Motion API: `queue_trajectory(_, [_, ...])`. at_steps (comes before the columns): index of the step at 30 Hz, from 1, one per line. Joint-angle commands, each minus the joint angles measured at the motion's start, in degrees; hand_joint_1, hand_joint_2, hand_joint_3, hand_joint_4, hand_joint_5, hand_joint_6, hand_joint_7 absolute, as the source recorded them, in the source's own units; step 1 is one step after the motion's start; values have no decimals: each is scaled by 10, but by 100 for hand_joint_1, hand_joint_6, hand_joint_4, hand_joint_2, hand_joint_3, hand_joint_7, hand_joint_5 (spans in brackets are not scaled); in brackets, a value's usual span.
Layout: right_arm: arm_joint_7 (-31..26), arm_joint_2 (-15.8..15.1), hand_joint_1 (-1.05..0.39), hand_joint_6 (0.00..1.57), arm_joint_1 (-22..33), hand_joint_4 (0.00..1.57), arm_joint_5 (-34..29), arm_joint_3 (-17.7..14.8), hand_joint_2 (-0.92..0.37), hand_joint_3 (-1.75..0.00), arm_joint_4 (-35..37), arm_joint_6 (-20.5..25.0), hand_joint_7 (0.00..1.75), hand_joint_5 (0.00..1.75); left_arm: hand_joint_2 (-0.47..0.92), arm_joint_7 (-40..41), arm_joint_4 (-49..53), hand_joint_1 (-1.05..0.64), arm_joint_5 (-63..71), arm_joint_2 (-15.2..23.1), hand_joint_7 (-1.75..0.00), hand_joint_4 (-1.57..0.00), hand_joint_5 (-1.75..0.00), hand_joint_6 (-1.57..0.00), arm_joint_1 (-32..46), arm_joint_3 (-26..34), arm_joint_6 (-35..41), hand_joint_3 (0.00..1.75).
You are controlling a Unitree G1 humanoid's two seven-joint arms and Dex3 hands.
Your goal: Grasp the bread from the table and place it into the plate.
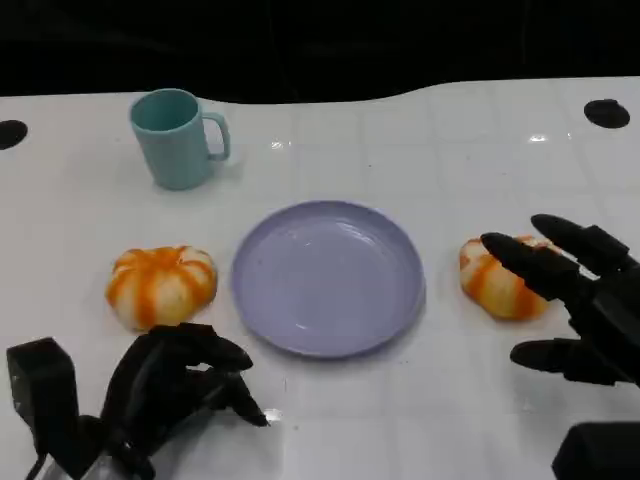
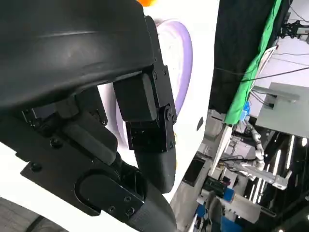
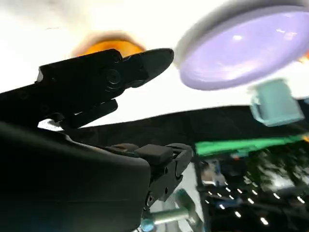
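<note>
Two orange-and-white bread rolls lie on the white table, one on each side of the lavender plate. The right roll sits just beside my right hand, whose fingers are spread and reach over its far side without gripping it. In the right wrist view the same roll shows beyond the fingers, with the plate further off. The left roll lies just beyond my left hand, whose fingers are curled in and hold nothing. The left wrist view shows the plate past the left hand.
A teal mug stands at the back left of the table, also seen blurred in the right wrist view. Two dark holes mark the table's far corners. The table's far edge meets a black backdrop.
</note>
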Motion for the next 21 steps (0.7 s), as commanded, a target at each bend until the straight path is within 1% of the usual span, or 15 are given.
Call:
queue_trajectory(1, [8, -7, -59, 20, -39, 1, -23, 15, -85, 0, 22, 34, 1, 18, 70, -2, 7, -105, -1, 7, -23, -157, -60, -157, -2, 4, -7, 0])
queue_trajectory(6, [10, -3, -58, 21, -85, 0, -39, 42, -85, 0, 74, 59, 1, 24, 70, 1, 8, -105, 0, 6, -23, -157, -60, -157, -1, 4, -9, 0])
queue_trajectory(14, [-5, 7, -53, 23, -156, 2, -54, 95, -81, 0, 183, 72, 1, 28, 70, 2, 7, -105, 0, 5, -23, -157, -60, -157, -1, 4, -7, 0])
queue_trajectory(21, [-20, 29, -50, 24, -215, 5, -63, 139, -80, 0, 288, 79, 1, 28, 70, 3, 6, -105, 2, 4, -23, -157, -61, -157, 0, 4, -14, 0])
